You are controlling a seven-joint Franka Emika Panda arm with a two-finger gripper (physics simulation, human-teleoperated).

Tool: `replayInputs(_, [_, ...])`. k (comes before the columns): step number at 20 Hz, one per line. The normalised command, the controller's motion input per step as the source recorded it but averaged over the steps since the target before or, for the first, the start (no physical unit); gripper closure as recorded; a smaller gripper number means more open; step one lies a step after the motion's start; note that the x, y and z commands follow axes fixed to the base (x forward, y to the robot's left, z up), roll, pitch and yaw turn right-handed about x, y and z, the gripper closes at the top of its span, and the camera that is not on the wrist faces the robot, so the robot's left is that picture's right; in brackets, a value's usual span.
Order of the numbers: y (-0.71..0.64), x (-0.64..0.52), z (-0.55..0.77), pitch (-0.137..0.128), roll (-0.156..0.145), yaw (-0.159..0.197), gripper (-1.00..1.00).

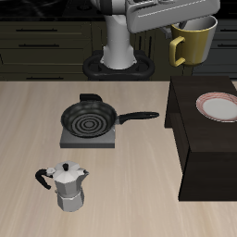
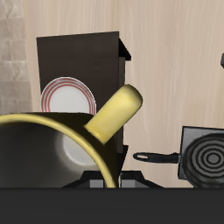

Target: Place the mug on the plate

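Note:
The olive-yellow mug hangs in the air at the back of the table, held at its rim by my gripper, which is shut on it. Its squared handle points left and toward the table's front edge. The white plate with a pink-red ring lies on a dark raised cabinet, nearer the table's front edge than the mug and well below it. In the wrist view the mug fills the foreground with its yellow handle, and the plate shows beyond it. My fingertips show at the bottom of that view, by the mug's rim.
A black frying pan with a spiral pattern sits on a small stove pad mid-table; it also shows in the wrist view. A silver moka pot stands near the front edge. The dark cabinet carries the plate.

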Motion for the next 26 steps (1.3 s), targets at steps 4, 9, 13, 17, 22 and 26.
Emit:
replayInputs(4, [0.31, 0.11, -0.02, -0.011, -0.014, -0.023, 1.00])
replayInputs(9, [0.25, 0.10, -0.06, -0.009, -0.007, -0.004, 1.00])
replayInputs(13, [0.29, 0.04, -0.16, 0.017, -0.014, -0.019, 1.00])
replayInputs(17, [0.33, -0.06, -0.16, -0.017, -0.020, 0.025, 1.00])
replayInputs(22, [0.19, 0.03, -0.12, 0.000, 0.014, 0.018, 1.00])
replayInputs(26, [0.16, 0.00, -0.18, 0.023, 0.010, 0.004, 1.00])
